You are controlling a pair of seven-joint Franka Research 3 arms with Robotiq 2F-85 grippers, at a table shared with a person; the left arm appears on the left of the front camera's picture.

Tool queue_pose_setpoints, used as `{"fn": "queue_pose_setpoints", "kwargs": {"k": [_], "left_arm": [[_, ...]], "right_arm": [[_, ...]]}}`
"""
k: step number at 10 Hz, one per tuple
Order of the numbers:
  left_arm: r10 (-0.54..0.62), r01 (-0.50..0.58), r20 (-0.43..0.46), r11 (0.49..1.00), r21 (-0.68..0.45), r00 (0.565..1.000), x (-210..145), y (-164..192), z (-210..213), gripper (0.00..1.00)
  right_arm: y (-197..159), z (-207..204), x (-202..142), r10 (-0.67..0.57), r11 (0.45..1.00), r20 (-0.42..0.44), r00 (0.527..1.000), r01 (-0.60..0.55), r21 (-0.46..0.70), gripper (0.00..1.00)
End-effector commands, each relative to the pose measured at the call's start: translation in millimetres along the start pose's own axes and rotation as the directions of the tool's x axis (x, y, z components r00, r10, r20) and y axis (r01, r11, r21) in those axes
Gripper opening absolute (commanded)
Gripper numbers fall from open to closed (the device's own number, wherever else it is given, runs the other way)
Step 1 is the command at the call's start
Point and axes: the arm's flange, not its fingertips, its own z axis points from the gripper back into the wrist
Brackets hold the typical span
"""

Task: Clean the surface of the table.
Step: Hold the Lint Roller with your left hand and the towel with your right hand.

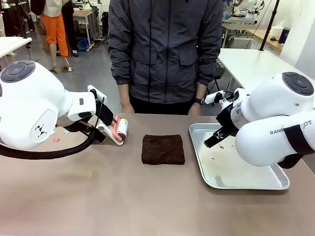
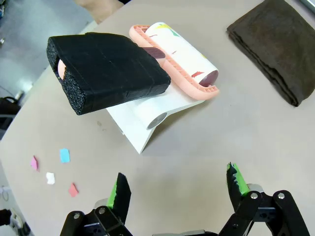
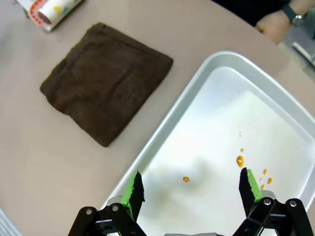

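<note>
The brownish-taupe table carries a lint roller with a pink frame and a black foam handle, resting on a white stand. My left gripper hovers open just short of it, nothing between its green pads. A folded dark brown cloth lies at the table's middle. Small pink, blue and white paper scraps lie on the tabletop near the left arm. My right gripper hangs open over the silver tray, which has orange stains.
A person in a grey jacket stands at the far edge, with one hand near the roller and the other, wearing a watch, beyond the tray. White tables stand behind. Bare tabletop stretches along the near side.
</note>
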Motion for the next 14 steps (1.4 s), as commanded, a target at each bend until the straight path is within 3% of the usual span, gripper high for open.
{"fn": "queue_pose_setpoints", "kwargs": {"k": [1, 2, 3, 4, 7, 8, 10, 12, 13, 14], "left_arm": [[0.037, -0.04, -0.075, 0.999, -0.031, 0.997, -1.0, 0.2, 18.3, 1.0], [0.153, -0.169, -0.205, 0.984, -0.063, 0.967, 2.5, -4.0, 35.1, 1.0], [0.257, -0.287, -0.275, 0.955, -0.073, 0.926, 0.6, -3.9, 53.4, 1.0], [0.319, -0.364, -0.319, 0.927, -0.092, 0.893, -2.9, -2.6, 71.2, 1.0], [0.462, -0.511, -0.219, 0.795, -0.328, 0.86, -21.9, 22.6, 145.5, 1.0], [0.54, -0.559, -0.158, 0.759, -0.334, 0.827, -42.6, 49.8, 168.5, 1.0], [0.672, -0.648, -0.111, 0.636, -0.42, 0.732, -95.7, 102.1, 195.9, 1.0], [0.815, -0.736, -0.081, 0.469, -0.489, 0.573, -151.4, 147.2, 197.2, 1.0], [0.885, -0.766, -0.051, 0.37, -0.525, 0.463, -185.6, 170.4, 194.4, 1.0], [0.928, -0.782, -0.049, 0.281, -0.556, 0.369, -216.5, 186.7, 186.4, 1.0]], "right_arm": [[-6.2, 21.8, 0.1, -0.043, 0.996, -0.088, 0.995, 0.049, 0.076, 1.0], [-12.1, 45.1, -3.5, -0.113, 0.983, -0.163, 0.98, 0.134, 0.125, 1.0], [-18.6, 69.3, -9.8, -0.188, 0.962, -0.24, 0.952, 0.228, 0.149, 1.0], [-28.2, 92.5, -19.2, -0.274, 0.921, -0.233, 0.933, 0.325, 0.215, 1.0], [-55.2, 151.7, -73.6, -0.463, 0.784, -0.234, 0.855, 0.518, 0.343, 1.0], [-68.0, 170.5, -102.6, -0.54, 0.716, -0.192, 0.82, 0.567, 0.408, 1.0], [-97.2, 191.1, -173.3, -0.716, 0.524, -0.125, 0.687, 0.647, 0.555, 1.0], [-126.3, 192.4, -236.9, -0.855, 0.344, -0.079, 0.513, 0.674, 0.654, 1.0], [-140.2, 188.1, -260.6, -0.894, 0.269, -0.077, 0.441, 0.666, 0.696, 1.0], [-149.1, 184.4, -272.2, -0.905, 0.228, -0.084, 0.418, 0.643, 0.731, 1.0]]}}
